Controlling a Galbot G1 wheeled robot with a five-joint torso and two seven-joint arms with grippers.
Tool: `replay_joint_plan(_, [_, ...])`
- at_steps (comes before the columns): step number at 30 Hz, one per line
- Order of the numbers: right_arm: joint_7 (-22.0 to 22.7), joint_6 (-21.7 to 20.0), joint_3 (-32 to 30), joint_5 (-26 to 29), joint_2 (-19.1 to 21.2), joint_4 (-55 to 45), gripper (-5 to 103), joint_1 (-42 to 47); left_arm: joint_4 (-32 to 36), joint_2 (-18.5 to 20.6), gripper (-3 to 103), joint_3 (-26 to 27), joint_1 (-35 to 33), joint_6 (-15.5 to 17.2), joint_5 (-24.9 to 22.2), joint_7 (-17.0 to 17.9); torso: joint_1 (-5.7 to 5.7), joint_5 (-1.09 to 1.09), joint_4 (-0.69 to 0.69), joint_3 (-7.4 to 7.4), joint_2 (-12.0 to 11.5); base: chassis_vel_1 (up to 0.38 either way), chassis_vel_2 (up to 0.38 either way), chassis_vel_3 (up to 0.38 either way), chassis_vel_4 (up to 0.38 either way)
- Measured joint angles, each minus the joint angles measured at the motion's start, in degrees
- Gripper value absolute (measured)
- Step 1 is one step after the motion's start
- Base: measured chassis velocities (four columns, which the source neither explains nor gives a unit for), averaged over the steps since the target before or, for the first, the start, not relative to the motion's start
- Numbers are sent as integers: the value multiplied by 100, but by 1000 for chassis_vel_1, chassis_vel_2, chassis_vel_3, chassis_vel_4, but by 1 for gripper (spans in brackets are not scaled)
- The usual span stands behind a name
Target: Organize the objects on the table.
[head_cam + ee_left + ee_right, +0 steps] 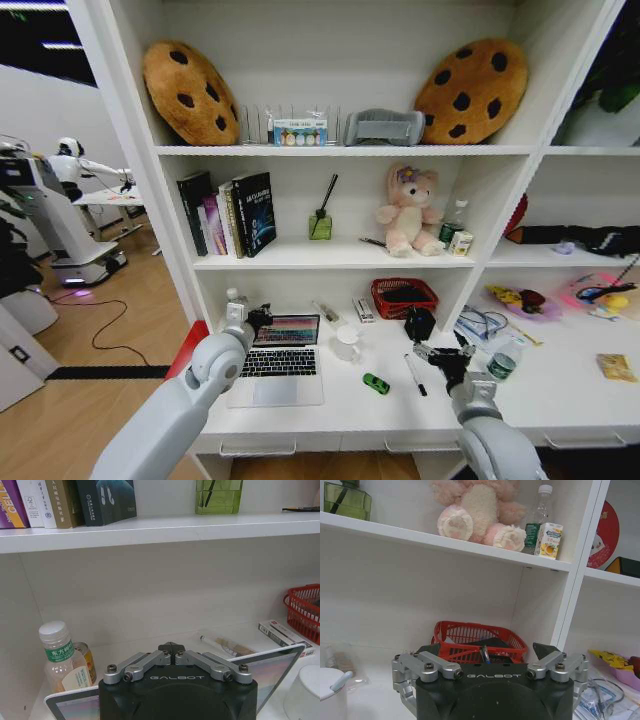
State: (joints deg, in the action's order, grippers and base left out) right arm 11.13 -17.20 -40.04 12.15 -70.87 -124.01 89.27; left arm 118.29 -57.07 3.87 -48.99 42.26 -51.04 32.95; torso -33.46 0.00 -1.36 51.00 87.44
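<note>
Left pincer (262,318) pinched shut, empty, over laptop (280,360) lid. Right pincer (443,354) spread wide, empty; pen (416,374) at its 8 o'clock on counter (560,395). Align jaws across pen; descend slowly.

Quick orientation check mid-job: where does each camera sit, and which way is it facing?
Head view: on the head, looking down at the white desk; both arms show.
Left wrist view: behind the shut left gripper, facing the open silver laptop.
Right wrist view: behind the open right gripper, facing the shelf's back wall.
Shared: all three show the red mesh basket.
</note>
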Motion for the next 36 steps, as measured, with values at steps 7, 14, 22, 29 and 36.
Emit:
replay_joint_plan(7, [3, 4, 17, 3, -40, 2, 100, -6, 22, 84, 0, -45, 16, 4, -111, -62, 0, 0, -1, 0, 0, 0, 0, 0, 0])
replay_joint_plan(14, [4, 23, 10, 11, -61, 24, 100, 0, 111, 205, 0, -58, -174, -2, -90, -181, 0, 0, -1, 0, 0, 0, 0, 0, 0])
replay_joint_plan(22, [5, 35, 39, 6, -86, 40, 100, 1, 443, 444, 0, 45, -626, -5, 20, -365, 0, -1, -1, 0, 0, 0, 0, 0, 0])
replay_joint_plan(29, [-5, 78, 130, -104, -138, 69, 100, 33, 1014, 708, 0, 478, -1515, -6, 166, -502, 0, 0, 0, -1, 0, 0, 0, 0, 0])
replay_joint_plan(36, [-63, 155, 297, -308, -267, 170, 100, 69, 1271, 780, 0, 805, -2539, -7, 706, -797, 0, -1, 1, -1, 1, 0, 0, 0, 0])
